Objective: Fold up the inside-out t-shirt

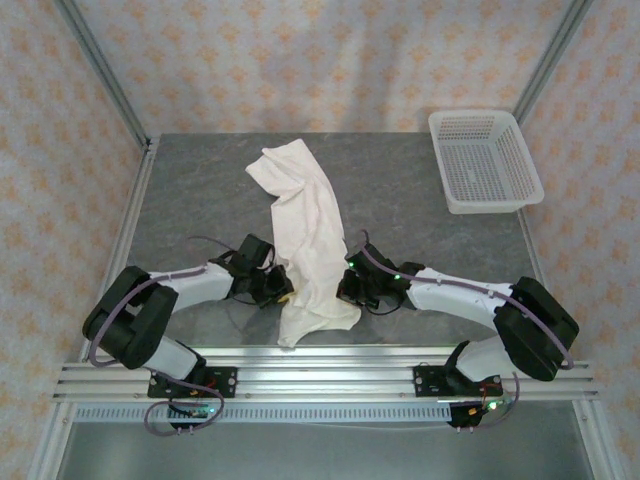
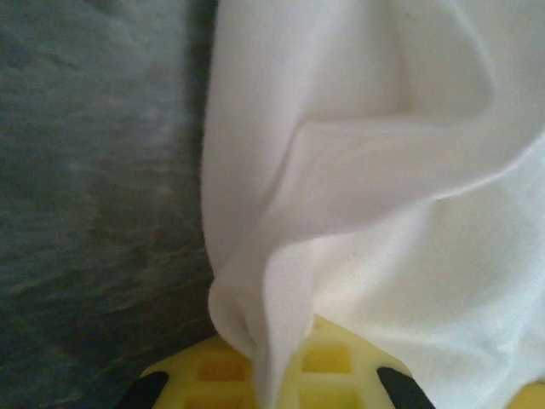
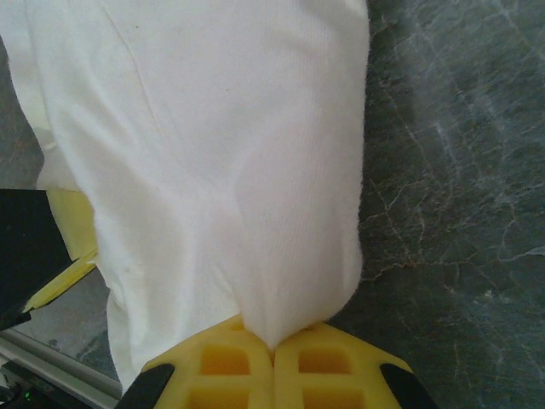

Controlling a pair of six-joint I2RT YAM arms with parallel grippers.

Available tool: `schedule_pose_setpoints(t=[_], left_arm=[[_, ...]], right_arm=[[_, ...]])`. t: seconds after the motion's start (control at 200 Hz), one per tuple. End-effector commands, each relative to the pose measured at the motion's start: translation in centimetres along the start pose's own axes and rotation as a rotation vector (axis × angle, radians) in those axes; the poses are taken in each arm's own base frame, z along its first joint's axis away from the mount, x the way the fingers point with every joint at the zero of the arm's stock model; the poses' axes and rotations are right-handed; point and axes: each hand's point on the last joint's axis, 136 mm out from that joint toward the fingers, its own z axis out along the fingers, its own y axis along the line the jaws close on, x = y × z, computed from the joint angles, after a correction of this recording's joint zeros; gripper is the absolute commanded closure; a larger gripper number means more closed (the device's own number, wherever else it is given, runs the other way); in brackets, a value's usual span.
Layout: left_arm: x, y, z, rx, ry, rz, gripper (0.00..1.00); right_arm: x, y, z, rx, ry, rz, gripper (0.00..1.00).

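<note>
The white t-shirt (image 1: 305,235) lies bunched in a long strip down the middle of the grey table, from the far centre to the near edge. My left gripper (image 1: 282,290) is shut on the shirt's left edge near the front; in the left wrist view a fold of cloth (image 2: 358,187) runs down between the yellow fingers (image 2: 204,371). My right gripper (image 1: 347,282) is shut on the shirt's right edge opposite it; in the right wrist view the cloth (image 3: 213,153) is pinched into the closed yellow fingers (image 3: 332,366).
A white plastic mesh basket (image 1: 485,160) stands at the back right of the table (image 1: 190,200). An aluminium rail (image 1: 320,375) runs along the near edge, just below the shirt's hem. Bare grey tabletop (image 3: 460,170) lies right of the cloth.
</note>
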Motion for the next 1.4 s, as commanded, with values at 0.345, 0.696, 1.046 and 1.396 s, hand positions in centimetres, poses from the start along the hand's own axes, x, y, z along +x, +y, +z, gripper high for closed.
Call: schedule_pose_setpoints(t=[0.345, 0.696, 1.046, 1.396], left_arm=[[4.7, 1.7, -5.5, 0.062, -0.033, 0.039, 1.00], [3.0, 0.8, -9.6, 0.088, -0.218, -0.006, 1.00], [-6.1, -5.2, -17.5, 0.233, -0.507, -0.040, 1.00], [-18.0, -7.7, -18.5, 0.224, -0.608, -0.065, 1.00]], right_arm=[[3.6, -0.1, -2.1, -0.080, 0.053, -0.068, 1.00], [0.1, 5.9, -8.1, -0.204, -0.112, -0.187, 1.00], [-11.3, 14.2, -7.9, -0.246, -0.277, -0.233, 1.00], [-22.1, 18.0, -5.0, -0.242, -0.314, -0.118, 1.00]])
